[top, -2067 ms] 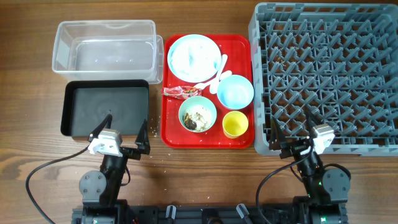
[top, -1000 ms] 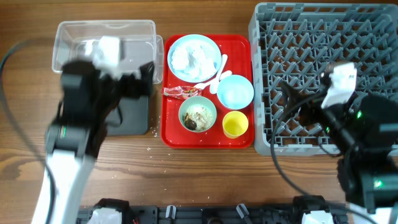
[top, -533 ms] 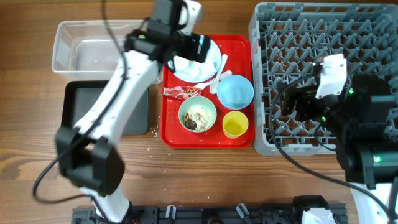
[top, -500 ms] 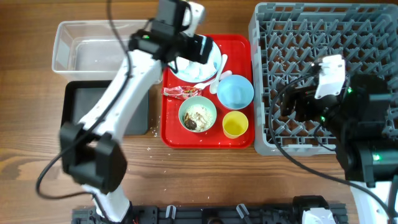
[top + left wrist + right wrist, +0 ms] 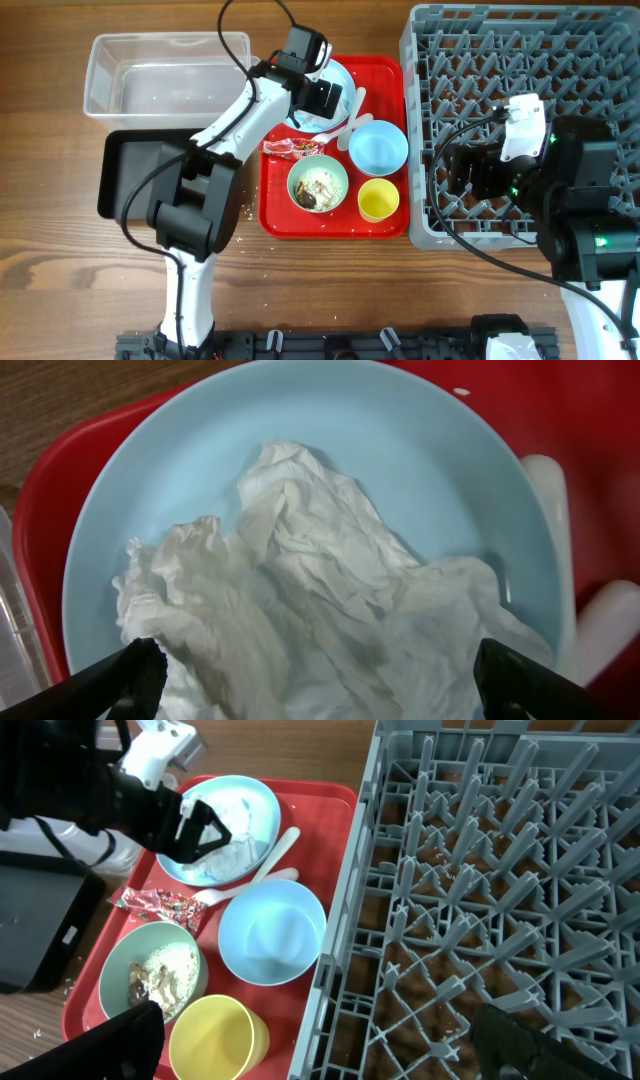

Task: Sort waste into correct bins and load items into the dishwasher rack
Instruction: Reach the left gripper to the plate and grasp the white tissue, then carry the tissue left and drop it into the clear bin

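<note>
Crumpled white tissue (image 5: 300, 610) lies on the light blue plate (image 5: 420, 450) at the back of the red tray (image 5: 275, 215). My left gripper (image 5: 320, 695) is open just above it, fingertips either side of the tissue; it also shows in the overhead view (image 5: 315, 95). My right gripper (image 5: 330, 1055) is open and empty above the left edge of the grey dishwasher rack (image 5: 530, 100). The snack wrapper (image 5: 290, 148), the pale green bowl (image 5: 318, 185) with food scraps, the light blue bowl (image 5: 378, 147), the yellow cup (image 5: 378, 200) and the white cutlery (image 5: 345, 125) sit on the tray.
The clear tub (image 5: 165, 75) stands at the back left, with the black tray (image 5: 140, 180) in front of it. The rack's upright pegs (image 5: 480, 900) fill the right side. Small crumbs lie on the wood in front of the black tray.
Both arms have moved from rest at the front edge. The left arm has swung across to the plate and come down over the tissue. The right arm now hovers at the rack's left edge.
</note>
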Robot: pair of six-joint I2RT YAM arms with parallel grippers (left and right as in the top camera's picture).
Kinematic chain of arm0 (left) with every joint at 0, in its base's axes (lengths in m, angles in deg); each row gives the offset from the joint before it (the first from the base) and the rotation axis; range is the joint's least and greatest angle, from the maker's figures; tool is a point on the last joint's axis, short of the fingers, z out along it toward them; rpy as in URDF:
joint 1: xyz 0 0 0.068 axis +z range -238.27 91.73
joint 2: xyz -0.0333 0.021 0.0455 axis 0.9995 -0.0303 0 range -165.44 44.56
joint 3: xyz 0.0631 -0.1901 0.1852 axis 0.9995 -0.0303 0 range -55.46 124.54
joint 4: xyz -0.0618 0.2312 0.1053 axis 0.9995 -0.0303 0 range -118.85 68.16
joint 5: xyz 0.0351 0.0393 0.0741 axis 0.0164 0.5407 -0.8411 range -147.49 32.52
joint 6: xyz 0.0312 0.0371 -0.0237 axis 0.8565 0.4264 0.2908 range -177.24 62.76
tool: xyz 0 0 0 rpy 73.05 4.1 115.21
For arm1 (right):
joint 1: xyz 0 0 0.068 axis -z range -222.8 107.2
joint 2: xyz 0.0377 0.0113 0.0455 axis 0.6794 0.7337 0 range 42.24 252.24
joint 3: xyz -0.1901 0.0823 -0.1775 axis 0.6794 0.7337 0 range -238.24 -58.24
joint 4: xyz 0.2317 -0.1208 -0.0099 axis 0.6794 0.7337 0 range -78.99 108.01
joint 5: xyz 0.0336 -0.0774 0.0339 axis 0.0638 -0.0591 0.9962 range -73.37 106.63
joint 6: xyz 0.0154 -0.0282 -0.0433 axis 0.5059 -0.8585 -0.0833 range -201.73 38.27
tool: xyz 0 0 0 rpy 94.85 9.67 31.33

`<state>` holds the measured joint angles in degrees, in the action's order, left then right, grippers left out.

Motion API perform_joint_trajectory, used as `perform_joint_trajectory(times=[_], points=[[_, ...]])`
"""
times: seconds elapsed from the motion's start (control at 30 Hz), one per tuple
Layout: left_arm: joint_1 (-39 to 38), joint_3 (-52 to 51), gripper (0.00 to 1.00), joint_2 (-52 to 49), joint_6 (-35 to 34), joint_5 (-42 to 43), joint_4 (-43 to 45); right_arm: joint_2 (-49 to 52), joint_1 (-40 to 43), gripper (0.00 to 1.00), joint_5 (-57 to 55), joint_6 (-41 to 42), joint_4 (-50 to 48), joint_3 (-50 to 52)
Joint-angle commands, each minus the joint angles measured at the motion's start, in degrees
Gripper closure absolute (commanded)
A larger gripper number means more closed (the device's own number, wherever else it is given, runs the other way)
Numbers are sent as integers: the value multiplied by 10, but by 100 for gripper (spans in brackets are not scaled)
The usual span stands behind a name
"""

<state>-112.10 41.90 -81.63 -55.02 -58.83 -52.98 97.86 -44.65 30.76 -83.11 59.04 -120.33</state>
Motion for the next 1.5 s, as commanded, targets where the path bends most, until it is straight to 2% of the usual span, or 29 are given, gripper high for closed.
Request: perform_joint_trajectory(times=[0.0, 0.27, 0.37, 0.4, 0.43, 0.47, 0.5, 0.63, 0.8, 1.0, 1.13, 1.23, 1.3, 1.33, 1.4, 1.47], points=[[3, 12, 1, -28, -15, -11, 16, 1, -2, 0, 8, 0, 1, -11], [3, 12, 18, -62, -14, 24, 33, 1, -2, 0, 8, -1, 0, -11], [1, 12, 32, -68, -14, 24, 31, 1, -2, 0, 8, -1, 0, -11], [0, 12, 45, -68, -14, 23, 30, 1, -2, 0, 8, -1, 0, -11], [0, 12, 63, -68, -14, 23, 29, 1, -2, 1, 7, -1, 1, -11], [0, 12, 86, -68, -14, 23, 29, 1, -2, 0, 7, -1, 1, -11], [0, 12, 96, -64, -14, 24, 29, 1, -2, 0, 7, -1, 1, -11], [1, 16, 96, -25, -43, 23, 27, 1, -2, 1, 8, -1, 0, -11], [23, 60, 96, 82, -103, 24, -25, 1, -2, 1, 8, 0, 0, -11], [106, 68, 96, 199, -104, 23, -89, 1, -2, 1, 8, 0, 0, -11], [178, 62, 96, 190, -99, 21, -122, 1, -2, 1, 8, 0, 0, -11], [226, 53, 95, 143, -92, 22, -122, 1, -2, 0, 8, 0, 0, -11], [239, 53, 92, 117, -84, 24, -122, 1, -2, 1, 8, 0, 0, -11], [244, 53, 87, 100, -85, 24, -123, 1, -2, 1, 8, 0, 0, -11], [247, 53, 48, 69, -85, 24, -122, 1, -2, 0, 8, 0, 1, -11], [247, 53, 26, 57, -85, 23, -118, 1, -2, 1, 8, 1, 1, -11]])
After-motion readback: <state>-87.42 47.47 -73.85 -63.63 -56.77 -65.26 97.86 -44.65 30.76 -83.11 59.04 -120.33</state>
